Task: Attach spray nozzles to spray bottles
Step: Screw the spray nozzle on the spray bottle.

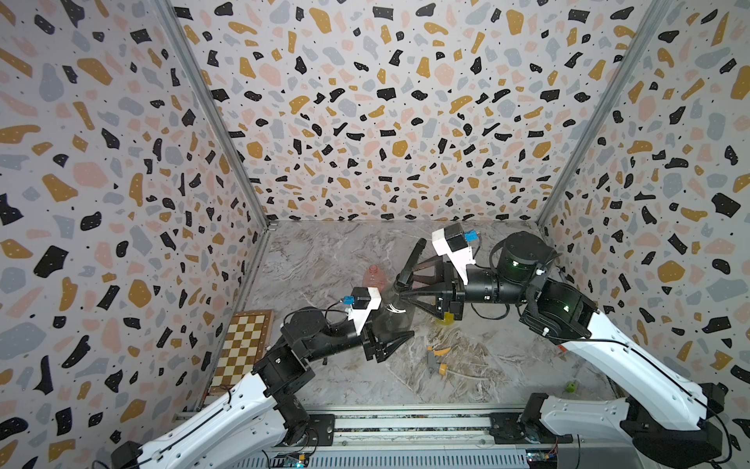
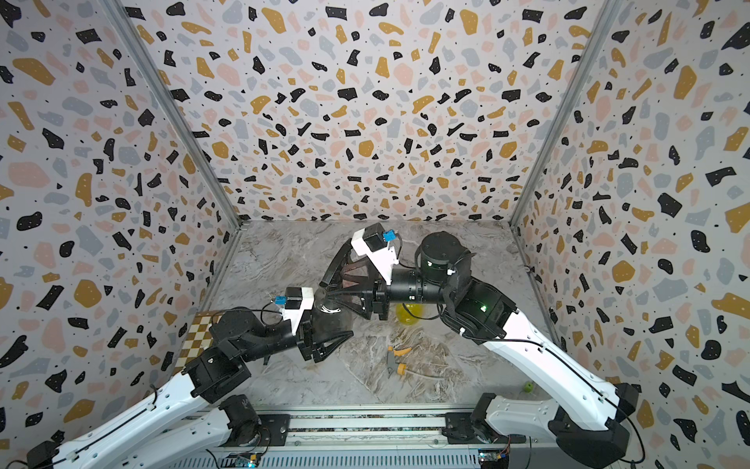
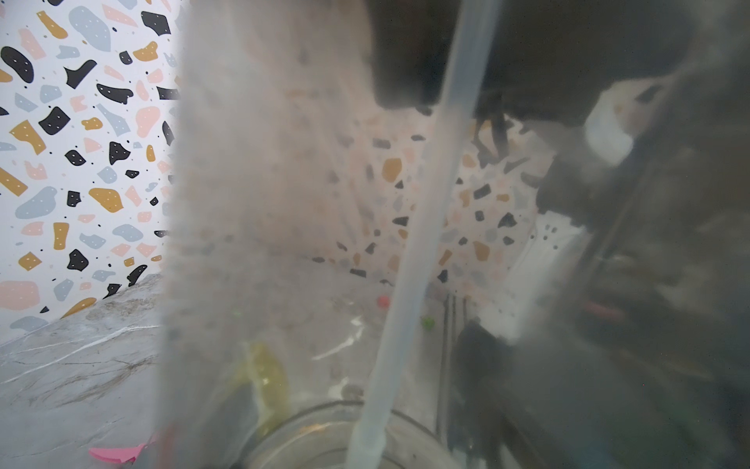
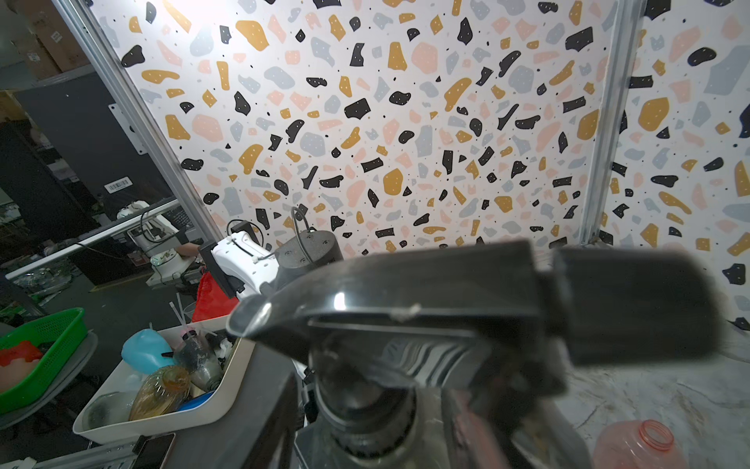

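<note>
While the left gripper (image 1: pixel 390 332) clamps the wide lower body of the dark grey bottle (image 1: pixel 395 314), its fingers spread wide around the smoky plastic, the right gripper (image 1: pixel 401 290) reaches in from the opposite side at the height of the neck. On that neck sits the black nozzle (image 1: pixel 412 260), its long head pointing toward the back wall. Its dip tube (image 3: pixel 426 203) runs down inside the bottle, seen through the wall in the left wrist view. The right fingers stand on either side of the nozzle's collar with a moderate gap between them. Whether they press on it I cannot tell.

Just behind the held bottle, the pink bottle (image 1: pixel 373 276) stands on the marble table (image 1: pixel 324 251) with its mouth open. The yellow bottle (image 1: pixel 446 320) is partly hidden under the right wrist. The grey nozzle (image 1: pixel 436 361) with the yellow collar lies on its side nearer the front, apart from every bottle. A chessboard (image 1: pixel 243 345) lies at the table's left edge.
</note>
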Tool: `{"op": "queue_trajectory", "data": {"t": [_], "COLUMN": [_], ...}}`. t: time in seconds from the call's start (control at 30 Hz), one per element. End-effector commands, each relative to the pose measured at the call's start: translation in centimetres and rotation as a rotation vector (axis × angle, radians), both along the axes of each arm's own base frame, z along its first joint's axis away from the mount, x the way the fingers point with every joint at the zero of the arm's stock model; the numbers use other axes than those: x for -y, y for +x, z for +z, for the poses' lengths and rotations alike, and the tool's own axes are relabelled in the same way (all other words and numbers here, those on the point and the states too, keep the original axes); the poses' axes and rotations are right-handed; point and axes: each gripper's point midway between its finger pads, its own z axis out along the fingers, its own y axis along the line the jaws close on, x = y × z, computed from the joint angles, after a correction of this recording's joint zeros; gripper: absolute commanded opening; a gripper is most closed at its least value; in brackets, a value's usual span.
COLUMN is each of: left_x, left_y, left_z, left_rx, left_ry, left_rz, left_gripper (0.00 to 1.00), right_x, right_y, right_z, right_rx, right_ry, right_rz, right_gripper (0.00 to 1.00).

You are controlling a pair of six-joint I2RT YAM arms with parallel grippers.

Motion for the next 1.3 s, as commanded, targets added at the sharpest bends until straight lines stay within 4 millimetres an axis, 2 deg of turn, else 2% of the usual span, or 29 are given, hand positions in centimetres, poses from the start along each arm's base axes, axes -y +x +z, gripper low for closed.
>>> {"op": "queue_trajectory", "data": {"t": [0.0, 0.4, 0.57, 0.7, 0.77, 0.87, 0.93, 1.0, 1.1, 1.2, 1.27], "left_x": [-0.1, -0.5, -1.7, -2.7, -3.0, -3.0, -2.8, -2.5, -2.3, -1.9, -1.5], "left_y": [0.0, 0.8, 3.2, 5.2, 5.8, 6.1, 5.9, 5.4, 4.9, 4.1, 3.4], "left_z": [1.3, 1.8, 2.1, 2.0, 1.8, 1.7, 1.6, 1.6, 1.4, 1.4, 1.6], "left_rx": [0.039, 0.042, 0.044, 0.032, 0.023, 0.012, 0.008, 0.008, 0.010, 0.018, 0.025], "left_ry": [-0.040, -0.048, -0.052, -0.024, -0.022, -0.020, -0.021, -0.019, -0.014, -0.017, -0.023], "left_rz": [0.004, 0.059, 0.218, 0.349, 0.387, 0.400, 0.383, 0.352, 0.316, 0.266, 0.221], "left_gripper": [0.00, 0.00, 0.00, 0.00, 0.00, 0.00, 0.00, 0.00, 0.00, 0.00, 0.00], "right_x": [0.8, -0.5, -1.6, -3.2, -3.9, -4.6, -4.4, -3.7, -2.7, -1.3, -0.3], "right_y": [-1.2, -1.2, -0.4, 0.9, 1.2, 1.7, 1.7, 1.1, 0.2, -0.4, -0.4], "right_z": [3.2, 1.5, -0.9, -4.1, -5.0, -5.2, -4.5, -3.0, -1.5, -0.5, 0.0], "right_rx": [0.044, 0.010, -0.094, -0.222, -0.254, -0.302, -0.286, -0.228, -0.149, -0.118, -0.114], "right_ry": [0.076, 0.029, -0.032, -0.118, -0.126, -0.095, -0.068, -0.036, -0.016, 0.012, 0.033], "right_rz": [0.019, 0.000, -0.102, -0.295, -0.376, -0.418, -0.414, -0.385, -0.318, -0.247, -0.196], "right_gripper": [0.57, 0.32, 0.28, 0.26, 0.26, 0.29, 0.33, 0.43, 0.63, 0.71, 0.71]}}
